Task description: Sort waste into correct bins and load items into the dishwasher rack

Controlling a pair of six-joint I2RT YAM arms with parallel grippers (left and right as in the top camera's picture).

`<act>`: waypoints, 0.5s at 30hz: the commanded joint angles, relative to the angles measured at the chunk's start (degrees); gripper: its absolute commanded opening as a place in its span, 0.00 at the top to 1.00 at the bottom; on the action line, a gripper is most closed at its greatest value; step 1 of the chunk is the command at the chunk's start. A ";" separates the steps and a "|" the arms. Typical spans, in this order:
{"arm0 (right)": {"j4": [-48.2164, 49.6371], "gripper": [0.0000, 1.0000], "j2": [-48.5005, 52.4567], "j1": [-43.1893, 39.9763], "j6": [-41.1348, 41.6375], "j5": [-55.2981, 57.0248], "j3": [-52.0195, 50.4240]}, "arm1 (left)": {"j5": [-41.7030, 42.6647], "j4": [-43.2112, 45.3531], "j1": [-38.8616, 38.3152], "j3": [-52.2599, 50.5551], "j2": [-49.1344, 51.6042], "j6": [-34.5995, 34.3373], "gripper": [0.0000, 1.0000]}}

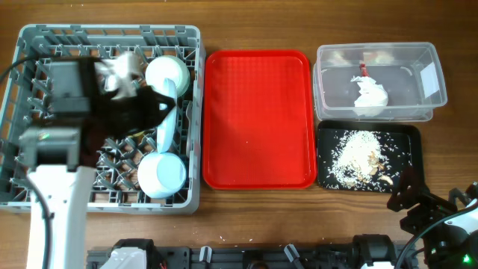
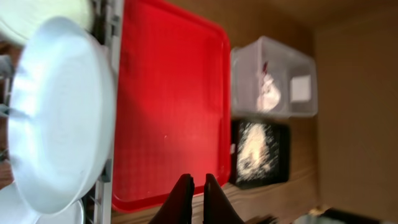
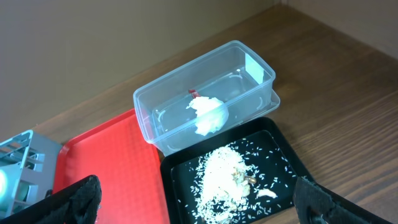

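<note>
Sorting looks finished, and loading is judged to be at or near its last step. The crumpled napkin [image 1: 371,96] and the small red wrapper [image 1: 364,71] lie inside the clear tub [image 1: 433,56], the rice scraps [image 1: 358,153] are heaped in the black tray [image 1: 414,149], and nothing is seen on the red tray [image 1: 258,119]. The light blue plate [image 2: 56,112] stands on edge in the dishwasher rack [image 1: 112,31], with a light blue bowl [image 1: 161,175] near the rack's front wall. Fork, spoon and yellow cup cannot be made out under the arm. The left gripper [image 2: 198,186] is drawn nearly closed with nothing between its fingers and hangs over the rack's right side. The right gripper [image 3: 196,193] is spread wide and empty, high at the bench's [image 1: 455,149] near right corner. A straight lift of the left arm is probably called for next, since pegs and the plate's rim crowd it closely. Open room is offered above the red tray. The black tray's near corner lies well below the right gripper.
</note>
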 commanded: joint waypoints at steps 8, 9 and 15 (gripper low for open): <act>0.26 0.00 -0.42 -0.13 0.37 -0.33 0.00 | -45.16 0.11 -11.56 0.98 15.30 -11.32 0.87; 0.26 0.00 -0.42 -0.13 0.39 -0.33 0.00 | -45.13 -0.59 -9.73 2.16 13.40 -11.69 0.86; 0.26 0.00 -0.42 -0.13 0.39 -0.33 0.00 | -44.96 0.11 -3.56 3.08 3.37 -11.69 0.69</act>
